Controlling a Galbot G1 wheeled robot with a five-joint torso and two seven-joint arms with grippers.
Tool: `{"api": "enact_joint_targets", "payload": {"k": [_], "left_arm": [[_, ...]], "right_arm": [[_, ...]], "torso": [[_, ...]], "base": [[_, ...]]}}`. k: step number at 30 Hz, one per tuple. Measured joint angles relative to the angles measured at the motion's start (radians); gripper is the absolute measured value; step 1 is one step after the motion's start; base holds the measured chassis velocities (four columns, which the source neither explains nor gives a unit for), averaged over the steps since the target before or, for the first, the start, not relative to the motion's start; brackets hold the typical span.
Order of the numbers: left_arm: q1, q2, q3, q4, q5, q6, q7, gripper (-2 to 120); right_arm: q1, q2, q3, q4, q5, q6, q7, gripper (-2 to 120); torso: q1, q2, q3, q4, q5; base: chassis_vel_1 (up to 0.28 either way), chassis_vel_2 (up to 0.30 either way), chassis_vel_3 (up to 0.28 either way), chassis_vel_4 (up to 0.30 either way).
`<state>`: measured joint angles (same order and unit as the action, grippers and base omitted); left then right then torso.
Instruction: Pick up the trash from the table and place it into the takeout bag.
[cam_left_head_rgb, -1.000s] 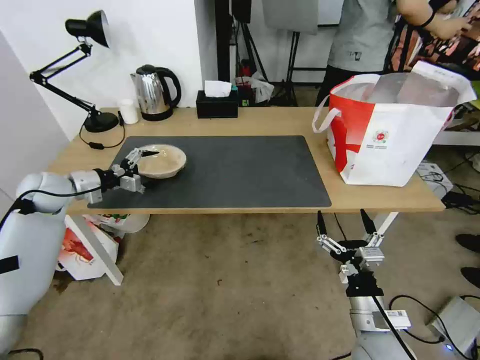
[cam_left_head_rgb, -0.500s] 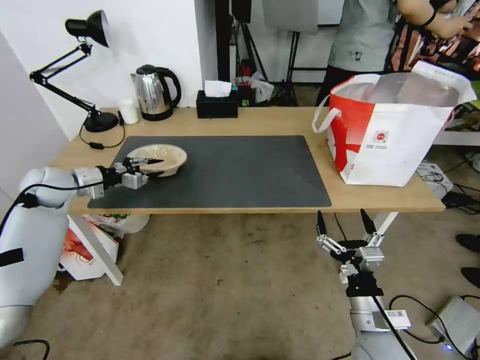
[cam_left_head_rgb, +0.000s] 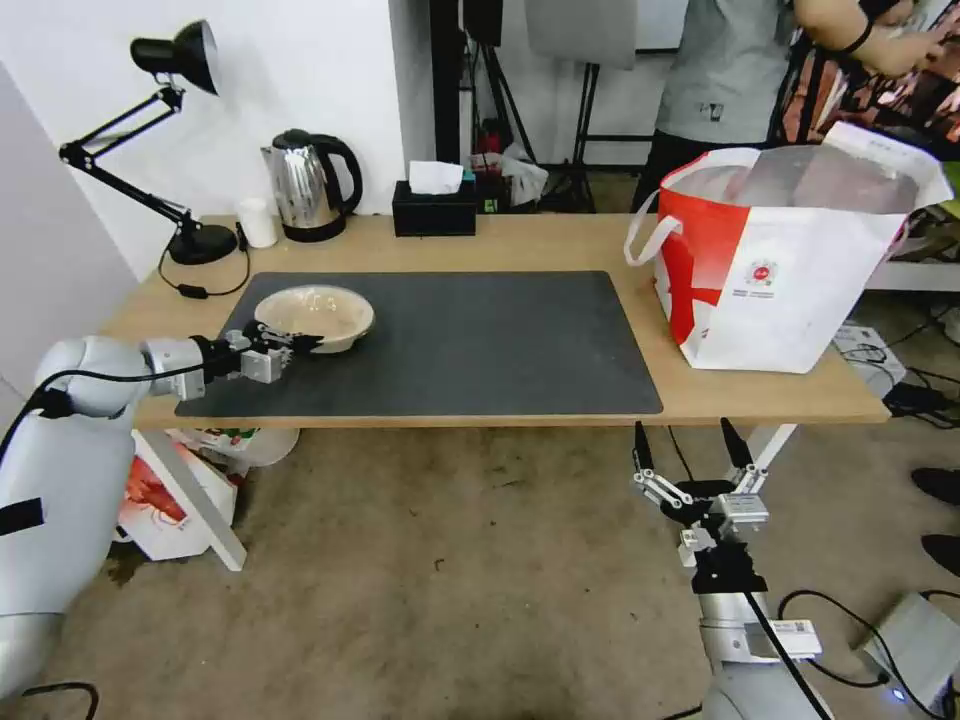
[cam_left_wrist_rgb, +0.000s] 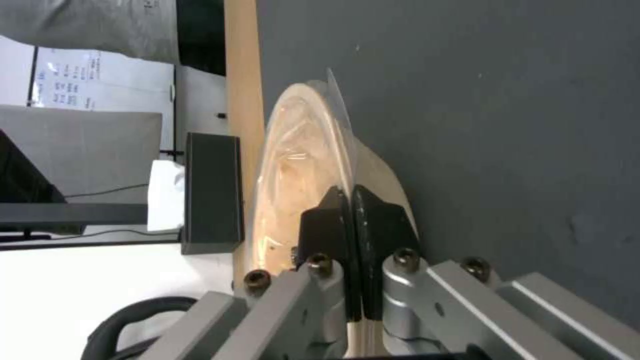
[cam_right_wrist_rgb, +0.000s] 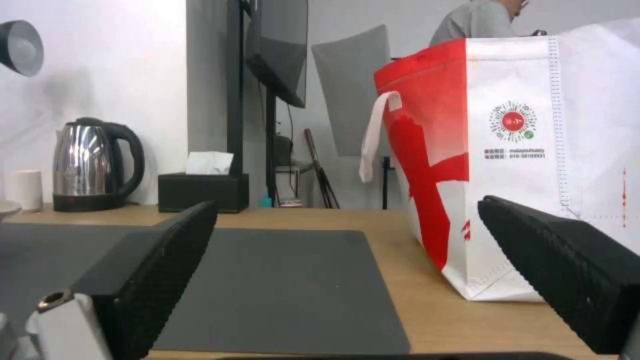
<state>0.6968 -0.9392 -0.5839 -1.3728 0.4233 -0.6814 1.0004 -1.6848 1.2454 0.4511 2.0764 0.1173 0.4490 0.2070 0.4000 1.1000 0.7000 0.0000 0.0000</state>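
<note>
A shallow beige bowl (cam_left_head_rgb: 318, 315) rests on the dark grey mat (cam_left_head_rgb: 470, 350) of the light-wood table (cam_left_head_rgb: 560, 245), toward its left end. My left gripper (cam_left_head_rgb: 303, 341) is shut on the bowl's near rim; in the left wrist view the two black pads (cam_left_wrist_rgb: 373, 220) pinch the rim of the bowl (cam_left_wrist_rgb: 300, 165). The white takeout bag (cam_left_head_rgb: 790, 265) with its red side panel stands open at the table's right end, and the right wrist view shows the same bag (cam_right_wrist_rgb: 507, 150). My right gripper (cam_left_head_rgb: 690, 448) is held open in front of the table's front edge, higher than the table top.
A steel kettle (cam_left_head_rgb: 310, 185), a black tissue box (cam_left_head_rgb: 434, 208), a small white cup (cam_left_head_rgb: 258, 222) and a black desk lamp (cam_left_head_rgb: 190, 240) line the table's far side. A red-and-white bag (cam_left_head_rgb: 165, 500) lies on the floor under the left end. A person stands behind the takeout bag.
My left gripper has closed on the beige bowl's near rim, where a second ago its fingers stood spread over the rim. The right arm has not moved.
</note>
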Motion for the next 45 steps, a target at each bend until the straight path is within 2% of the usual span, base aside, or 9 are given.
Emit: {"api": "enact_joint_targets", "payload": {"k": [16,29,35,45], "left_arm": [[-0.007,-0.004,-0.001,-0.006,-0.028,-0.003,0.006,0],[-0.096,0.017,0.001,-0.057,-0.153,0.022,-0.017,0],[-0.117,0.012,0.029,-0.110,-0.203,0.057,-0.031,0],[-0.176,-0.029,0.110,-0.136,-0.243,0.066,-0.035,0]], "right_arm": [[0.000,0.000,0.000,0.000,0.000,0.000,0.000,100],[0.000,0.000,0.000,0.000,0.000,0.000,0.000,100],[0.000,0.000,0.000,0.000,0.000,0.000,0.000,100],[0.000,0.000,0.000,0.000,0.000,0.000,0.000,100]], "torso": [[0.000,0.000,0.000,-0.0001,0.0000],[0.000,0.000,0.000,0.0000,0.0000],[0.000,0.000,0.000,-0.0001,0.0002],[0.000,0.000,0.000,-0.0001,0.0001]], "base": [[0.000,0.000,0.000,0.000],[0.000,0.000,0.000,0.000],[0.000,0.000,0.000,0.000],[0.000,0.000,0.000,0.000]]}}
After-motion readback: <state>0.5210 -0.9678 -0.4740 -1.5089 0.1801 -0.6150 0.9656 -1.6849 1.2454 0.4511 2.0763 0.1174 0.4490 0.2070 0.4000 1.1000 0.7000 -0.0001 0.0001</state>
